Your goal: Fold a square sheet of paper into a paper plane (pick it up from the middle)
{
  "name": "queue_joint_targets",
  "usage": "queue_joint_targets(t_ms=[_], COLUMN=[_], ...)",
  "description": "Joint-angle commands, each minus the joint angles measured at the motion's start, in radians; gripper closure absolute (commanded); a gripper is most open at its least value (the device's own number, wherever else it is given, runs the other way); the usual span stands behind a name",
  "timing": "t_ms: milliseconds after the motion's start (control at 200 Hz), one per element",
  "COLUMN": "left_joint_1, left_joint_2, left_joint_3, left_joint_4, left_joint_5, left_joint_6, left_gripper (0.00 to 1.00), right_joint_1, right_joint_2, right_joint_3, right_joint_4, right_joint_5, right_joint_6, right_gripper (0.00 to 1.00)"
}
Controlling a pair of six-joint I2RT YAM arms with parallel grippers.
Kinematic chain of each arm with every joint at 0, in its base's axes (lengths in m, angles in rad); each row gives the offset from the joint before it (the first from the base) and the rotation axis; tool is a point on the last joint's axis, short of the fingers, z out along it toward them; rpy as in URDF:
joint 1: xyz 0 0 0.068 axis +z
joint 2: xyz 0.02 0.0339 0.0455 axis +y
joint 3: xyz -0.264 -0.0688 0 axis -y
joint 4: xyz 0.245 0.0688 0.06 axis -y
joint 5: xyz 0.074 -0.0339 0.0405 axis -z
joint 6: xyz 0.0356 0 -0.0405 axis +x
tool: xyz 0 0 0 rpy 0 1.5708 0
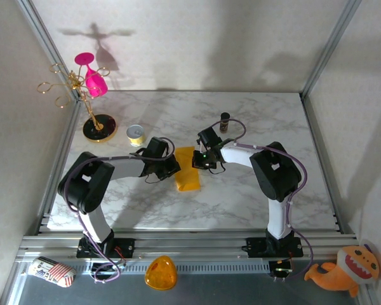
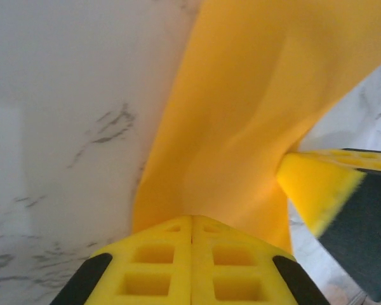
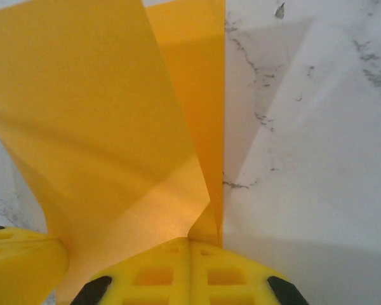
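Observation:
The orange-yellow sheet of paper [image 1: 188,171] lies folded into a long narrow shape at the middle of the marble table [image 1: 254,203]. My left gripper [image 1: 173,166] meets its left edge and my right gripper [image 1: 198,160] its upper right edge. In the left wrist view the left gripper [image 2: 192,219] is shut, pinching the curved paper [image 2: 241,114], with a right fingertip [image 2: 314,190] just beside it. In the right wrist view the right gripper [image 3: 189,241] is shut on a raised creased flap of the paper [image 3: 101,127]; a left fingertip [image 3: 19,267] shows at lower left.
A small yellow round tin [image 1: 136,133] and a gold stand with a pink glass [image 1: 94,86] sit at the back left. A dark little bottle [image 1: 225,121] stands behind the right arm. Off the table in front lie a glossy orange dome [image 1: 160,273], a plush toy [image 1: 346,270] and a striped object [image 1: 51,272].

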Motion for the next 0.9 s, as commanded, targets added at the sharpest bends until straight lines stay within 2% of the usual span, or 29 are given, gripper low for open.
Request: queue_joint_targets(t_ms=[0,95,200,270,310,361,446,686,896], left_joint_1=[0.001,0.022,0.066,0.073,0.064,0.039,-0.01,-0.065,-0.07], left_joint_2=[0.004,-0.012,-0.075,-0.131,-0.161,-0.188,-0.193,-0.036,0.007], left_joint_3=[-0.034,-0.059,-0.074,-0.06,-0.054,-0.042,-0.008,0.023,-0.025], left_joint_4=[-0.084,-0.187,-0.242,-0.235,-0.19,-0.125,-0.069,-0.016,-0.014], left_joint_5=[-0.057,-0.149,-0.185,-0.157,-0.088,-0.003,0.046,0.049,0.044], left_joint_6=[0.037,0.085,0.116,0.127,0.13,0.114,0.082,0.016,0.044], left_gripper=[0.98,1.0,1.0,0.99,0.98,0.96,0.95,0.97,0.98], right_joint_1=[-0.034,-0.034,-0.034,-0.034,-0.034,-0.034,-0.034,-0.033,-0.031], right_joint_2=[0.184,0.182,0.181,0.182,0.183,0.182,0.185,0.19,0.197], right_joint_3=[-0.125,-0.126,-0.126,-0.126,-0.126,-0.124,-0.116,-0.112,-0.098], right_joint_4=[-0.18,-0.18,-0.179,-0.179,-0.178,-0.18,-0.181,-0.182,-0.185], right_joint_5=[0.291,0.303,0.308,0.308,0.31,0.308,0.308,0.3,0.295], right_joint_6=[0.002,0.005,0.006,0.006,0.005,0.004,0.003,0.004,0.004], right_gripper=[0.96,0.96,0.96,0.96,0.96,0.96,0.96,0.96,0.96])
